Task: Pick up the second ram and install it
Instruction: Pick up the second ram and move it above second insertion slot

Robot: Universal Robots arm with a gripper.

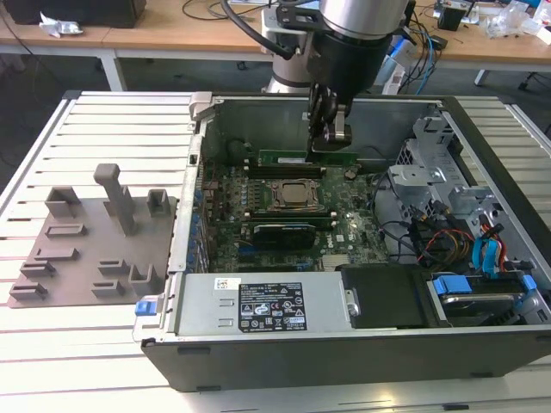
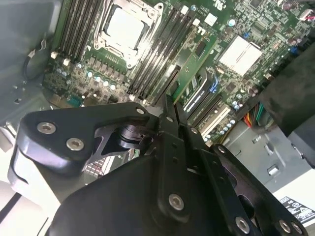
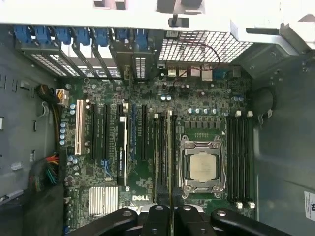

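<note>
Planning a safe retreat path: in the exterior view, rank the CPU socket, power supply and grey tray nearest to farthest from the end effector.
1. CPU socket, close by the end effector gripping the second ram.
2. Power supply, case edge nearest the camera.
3. Grey tray, outside the case, exterior view's left.

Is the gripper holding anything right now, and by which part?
Yes. The gripper is shut on the second ram, pinching it about midway along its length; the rest juts toward both sides in the exterior view.
</note>
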